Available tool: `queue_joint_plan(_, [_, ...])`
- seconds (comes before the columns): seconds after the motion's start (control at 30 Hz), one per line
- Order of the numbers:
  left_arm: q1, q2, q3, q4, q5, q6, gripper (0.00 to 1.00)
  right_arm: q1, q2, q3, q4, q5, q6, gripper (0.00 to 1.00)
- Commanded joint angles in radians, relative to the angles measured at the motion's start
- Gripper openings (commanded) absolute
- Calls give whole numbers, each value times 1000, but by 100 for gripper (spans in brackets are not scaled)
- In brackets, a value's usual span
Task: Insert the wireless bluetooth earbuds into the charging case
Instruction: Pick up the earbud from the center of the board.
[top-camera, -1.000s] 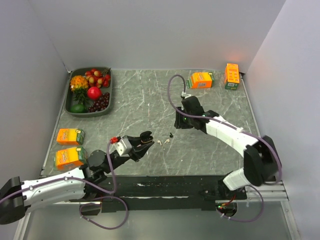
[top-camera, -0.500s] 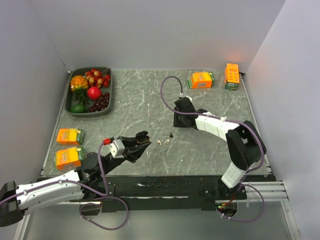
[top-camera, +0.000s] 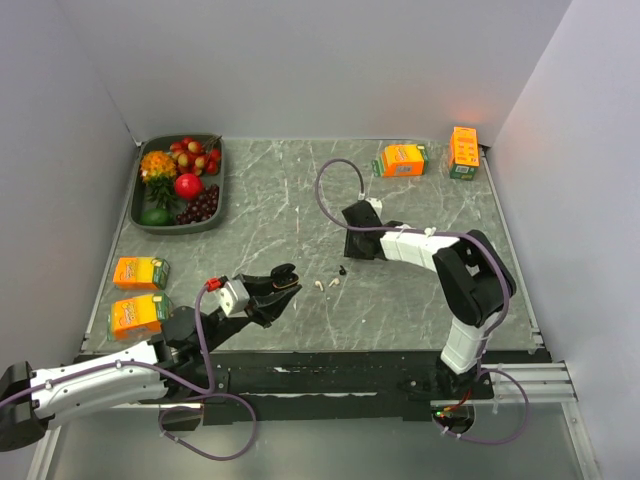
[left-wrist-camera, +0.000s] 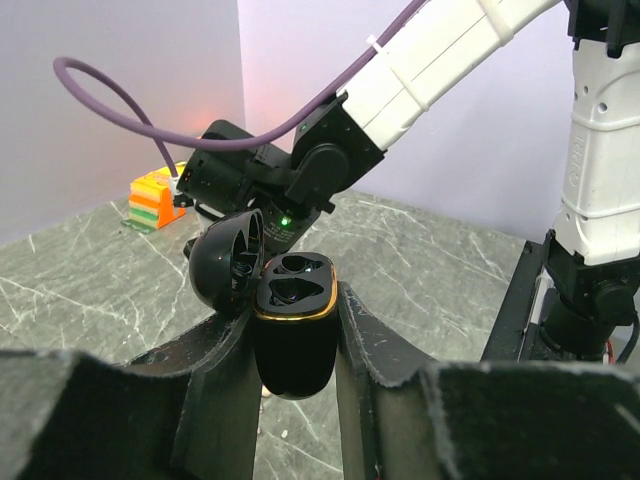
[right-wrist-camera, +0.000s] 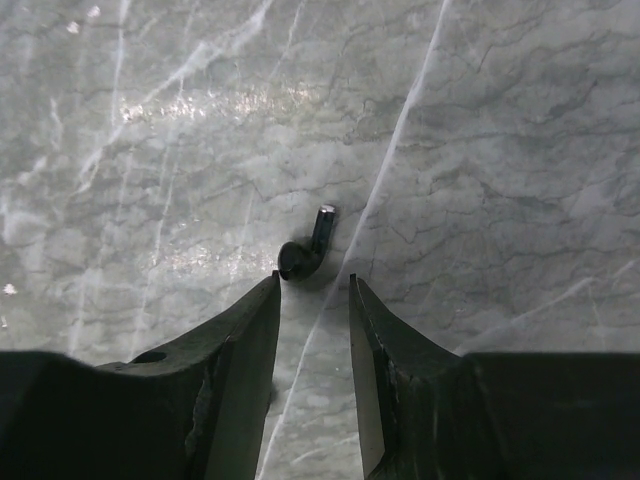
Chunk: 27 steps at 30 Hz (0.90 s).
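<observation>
Compared with a second ago, the right arm has folded in: its elbow now sits further left and closer to the middle of the surface (top-camera: 260, 215), while its end effector (top-camera: 352, 250) has shifted only slightly. The left end effector (top-camera: 280, 282) has drawn back a little to the left and near side.

The left end effector (left-wrist-camera: 293, 300) is clamped on the black charging case (left-wrist-camera: 293, 335), one finger on each side. The case stands upright with its long axis level and its opening facing up. Its lid (left-wrist-camera: 228, 262) is swung open to the left, and both wells show dark.

The black earbud (right-wrist-camera: 305, 250) lies on the surface just beyond the tips of the right end effector (right-wrist-camera: 313, 285), whose fingers stand a narrow gap apart and hold nothing. In the wrist view, the earbud's stem runs away from the fingers and leans slightly right, with the round end nearest them. From above, the black earbud (top-camera: 343, 269) is near the centre, with the white earbuds (top-camera: 325, 284) just to its near left, between the two end effectors.
</observation>
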<state>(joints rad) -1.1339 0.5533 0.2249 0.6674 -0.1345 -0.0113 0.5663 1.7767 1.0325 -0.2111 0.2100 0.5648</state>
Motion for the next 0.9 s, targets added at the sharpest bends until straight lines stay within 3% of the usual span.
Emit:
queue_joint_plan(0.0, [-9, -7, 2, 17, -22, 1, 1, 14, 47, 63, 26, 34, 18, 42])
queue_joint_plan(0.23, [-10, -7, 4, 6, -25, 1, 1, 14, 63, 72, 30, 40, 1, 40])
queue_joint_plan(0.87, [-10, 0, 13, -6, -17, -3, 1, 12, 6, 38, -7, 65, -75, 17])
